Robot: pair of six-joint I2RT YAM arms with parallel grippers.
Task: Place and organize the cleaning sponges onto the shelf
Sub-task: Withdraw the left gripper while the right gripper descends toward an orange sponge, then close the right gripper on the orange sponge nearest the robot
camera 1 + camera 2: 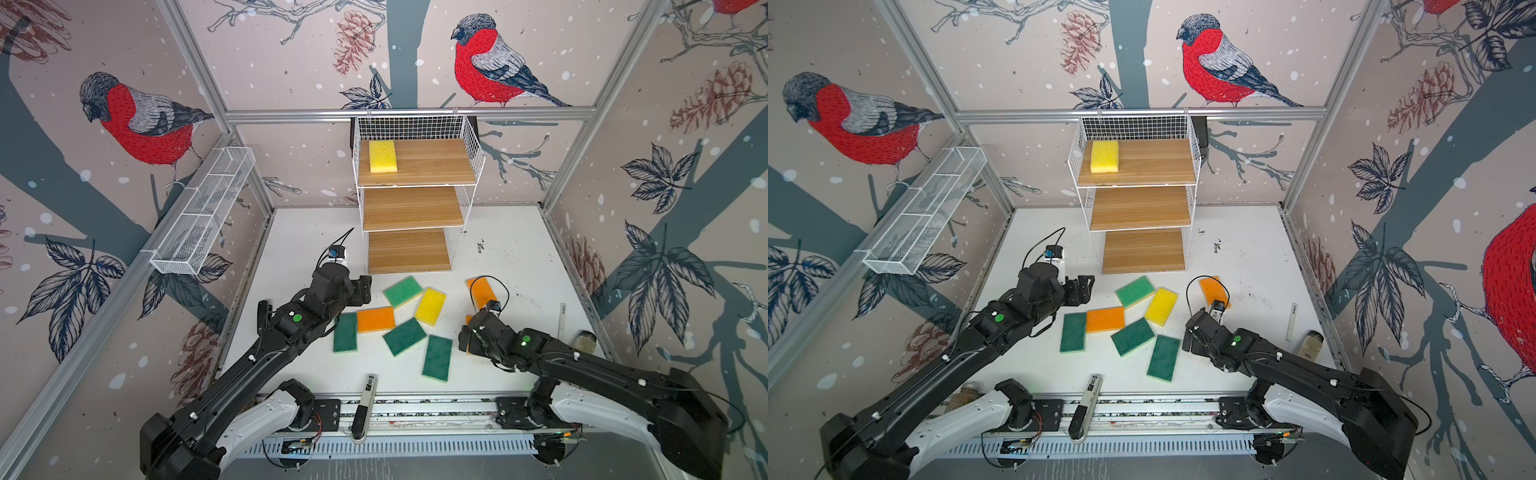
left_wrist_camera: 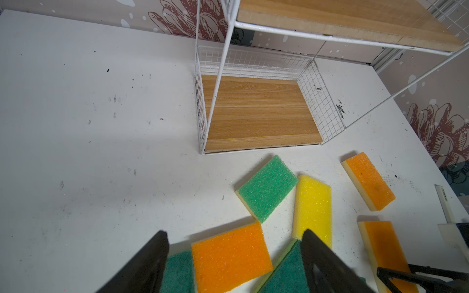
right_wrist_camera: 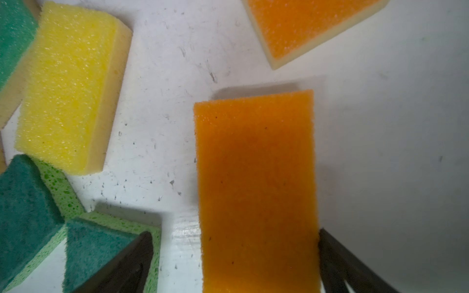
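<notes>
The shelf (image 1: pixel 415 208) stands at the back middle with one yellow sponge (image 1: pixel 382 156) on its top board. Several sponges lie on the table in front of it: a light green one (image 1: pixel 402 291), a yellow one (image 1: pixel 430 306), an orange one (image 1: pixel 375 319), three dark green (image 1: pixel 404 336) and an orange one (image 1: pixel 482 292) at the right. My left gripper (image 2: pixel 234 233) hangs open above the middle orange sponge (image 2: pixel 229 256). My right gripper (image 3: pixel 234 233) is open and low, its fingers either side of another orange sponge (image 3: pixel 256 190) that lies flat.
A long white mesh basket (image 1: pixel 203 212) hangs on the left wall. A utility knife lies at the front edge. A small jar (image 1: pixel 585 340) and a white strip (image 1: pixel 562 318) sit at the right side. Another jar (image 1: pixel 967 388) is at the front left.
</notes>
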